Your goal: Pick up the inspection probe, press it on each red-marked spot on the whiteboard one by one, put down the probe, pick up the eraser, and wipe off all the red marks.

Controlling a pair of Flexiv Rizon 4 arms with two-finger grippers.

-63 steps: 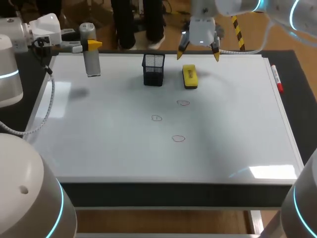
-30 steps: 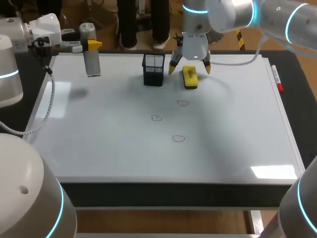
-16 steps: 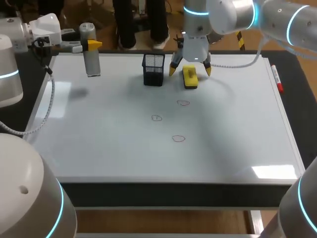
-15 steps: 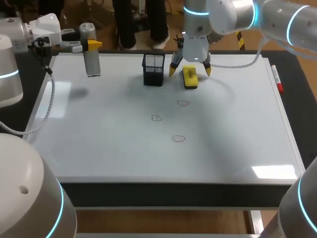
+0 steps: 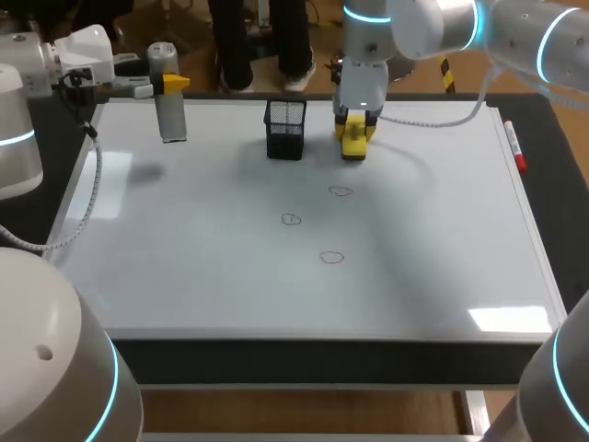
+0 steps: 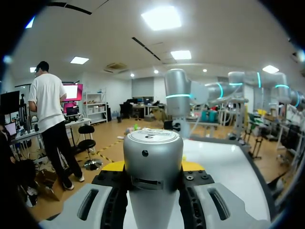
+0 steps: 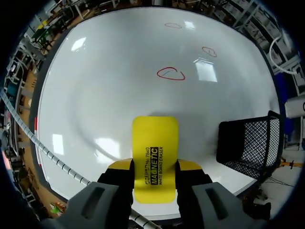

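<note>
- The right gripper (image 5: 355, 129) has clamped down on the eraser (image 5: 354, 147), with a yellow fingertip pressed against each long side.
- The eraser is lying flat on the whiteboard (image 5: 184, 249) near the far edge, just beside a black mesh basket (image 5: 285, 129).
- The left gripper (image 5: 166, 85) sits over the board's far left corner, fingers closed tight around the silver inspection probe (image 5: 169, 110), which hangs upright and clear of the surface.
- The three red marks (image 5: 340, 191) are mid-board, not wiped yet.
- A red marker (image 5: 515, 149) lies along the right edge.

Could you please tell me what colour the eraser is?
The eraser is yellow with black print, clearest in the right wrist view.
</note>
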